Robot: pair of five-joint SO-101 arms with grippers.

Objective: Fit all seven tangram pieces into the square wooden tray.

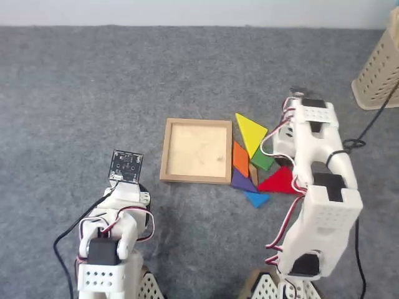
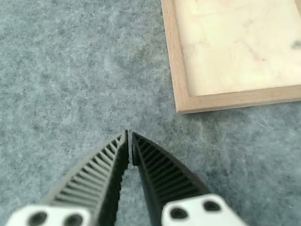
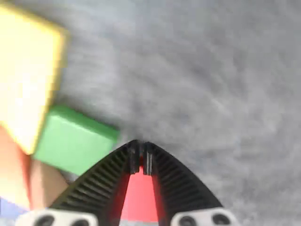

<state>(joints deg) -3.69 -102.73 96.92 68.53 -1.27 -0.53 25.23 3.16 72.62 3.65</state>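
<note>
The square wooden tray (image 1: pixel 167 151) lies in the middle of the grey carpet with nothing in it. All the tangram pieces lie just right of it: yellow triangle (image 1: pixel 250 132), orange piece (image 1: pixel 240 159), green piece (image 1: pixel 262 160), red triangle (image 1: pixel 278 181), purple triangle (image 1: pixel 242 180), blue triangle (image 1: pixel 257 199) and a small brown piece (image 1: pixel 253 174). My right gripper (image 3: pixel 140 147) hovers shut over the red triangle (image 3: pixel 138 197), beside the green piece (image 3: pixel 75 140) and the yellow triangle (image 3: pixel 26 70). My left gripper (image 2: pixel 129 137) is shut and holds nothing, just off the tray's near left corner (image 2: pixel 181 101).
A perforated beige basket (image 1: pixel 379 71) stands at the far right edge. The left arm (image 1: pixel 115 230) sits at the lower left and the right arm (image 1: pixel 321 187) reaches along the right side. Open carpet spreads to the left of the tray and beyond it.
</note>
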